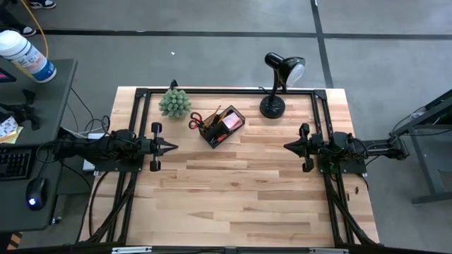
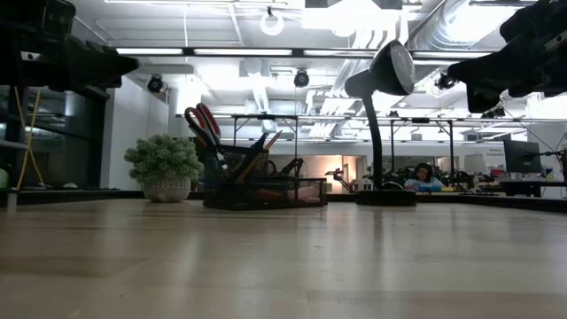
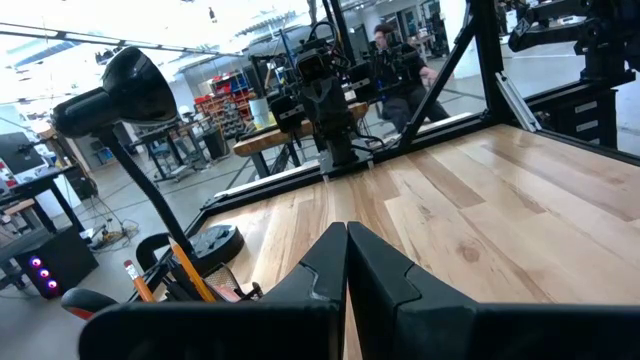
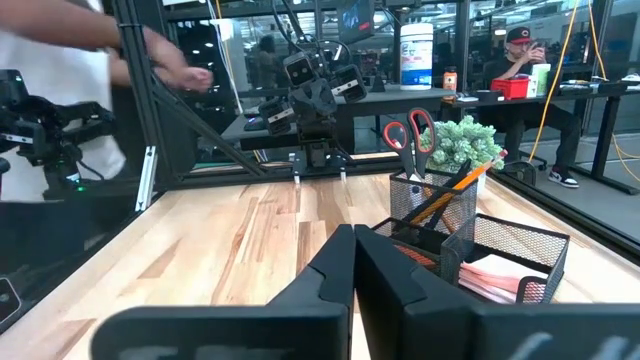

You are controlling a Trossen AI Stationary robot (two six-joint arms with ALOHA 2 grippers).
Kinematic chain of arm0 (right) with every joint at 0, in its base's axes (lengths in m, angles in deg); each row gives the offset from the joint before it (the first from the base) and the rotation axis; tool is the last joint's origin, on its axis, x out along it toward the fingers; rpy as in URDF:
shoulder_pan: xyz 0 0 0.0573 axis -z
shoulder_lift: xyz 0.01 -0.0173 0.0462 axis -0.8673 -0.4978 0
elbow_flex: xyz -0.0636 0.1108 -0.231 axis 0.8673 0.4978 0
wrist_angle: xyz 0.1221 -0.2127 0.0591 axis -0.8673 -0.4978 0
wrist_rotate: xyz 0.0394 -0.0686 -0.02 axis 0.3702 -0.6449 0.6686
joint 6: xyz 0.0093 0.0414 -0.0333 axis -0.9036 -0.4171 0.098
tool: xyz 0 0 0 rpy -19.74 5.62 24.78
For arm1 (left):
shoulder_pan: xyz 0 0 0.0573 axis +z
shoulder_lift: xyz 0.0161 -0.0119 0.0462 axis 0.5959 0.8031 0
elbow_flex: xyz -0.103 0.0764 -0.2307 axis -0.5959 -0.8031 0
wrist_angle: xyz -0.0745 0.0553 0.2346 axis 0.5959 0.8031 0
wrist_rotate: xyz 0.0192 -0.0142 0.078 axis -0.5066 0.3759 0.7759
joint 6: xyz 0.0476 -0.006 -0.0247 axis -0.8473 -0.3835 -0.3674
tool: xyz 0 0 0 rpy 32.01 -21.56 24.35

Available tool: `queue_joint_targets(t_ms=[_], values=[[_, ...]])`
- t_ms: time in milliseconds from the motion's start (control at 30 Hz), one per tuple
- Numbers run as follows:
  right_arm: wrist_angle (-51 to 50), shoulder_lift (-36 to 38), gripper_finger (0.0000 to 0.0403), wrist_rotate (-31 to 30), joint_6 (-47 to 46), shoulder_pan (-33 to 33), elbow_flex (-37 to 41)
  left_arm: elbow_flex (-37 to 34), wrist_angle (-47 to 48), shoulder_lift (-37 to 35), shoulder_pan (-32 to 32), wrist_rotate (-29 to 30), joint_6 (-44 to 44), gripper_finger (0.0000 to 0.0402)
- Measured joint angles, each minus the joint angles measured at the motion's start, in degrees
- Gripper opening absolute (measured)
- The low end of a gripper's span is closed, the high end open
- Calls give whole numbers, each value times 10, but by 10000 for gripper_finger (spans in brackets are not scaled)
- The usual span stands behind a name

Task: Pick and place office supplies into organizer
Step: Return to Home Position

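The black mesh organizer (image 1: 222, 127) stands on the wooden table toward its far edge. Red-handled scissors (image 1: 195, 121) and orange pencils (image 4: 447, 192) stick up out of its tall compartment, and a pink sticky-note pad (image 1: 231, 121) lies in its low tray. My left gripper (image 1: 171, 147) hovers shut at the table's left side, pointing level toward the right. At the right side my right gripper (image 1: 288, 146) hovers shut, pointing level toward the left. In the wrist views the fingertips of my left gripper (image 3: 346, 234) and right gripper (image 4: 354, 236) meet with nothing between them.
A black desk lamp (image 1: 277, 85) stands at the far edge, right of the organizer, and a small green plant (image 1: 174, 103) to its left. Bare wood (image 1: 233, 190) spans the middle and near part. A person's blurred hand (image 4: 180, 70) shows beyond the table.
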Motion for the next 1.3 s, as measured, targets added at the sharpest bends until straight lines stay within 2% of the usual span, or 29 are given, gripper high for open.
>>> queue_joint_targets(t_ms=[1300], values=[[0,0,4,0,0,0,0,0,0,0,0,0,0,1]])
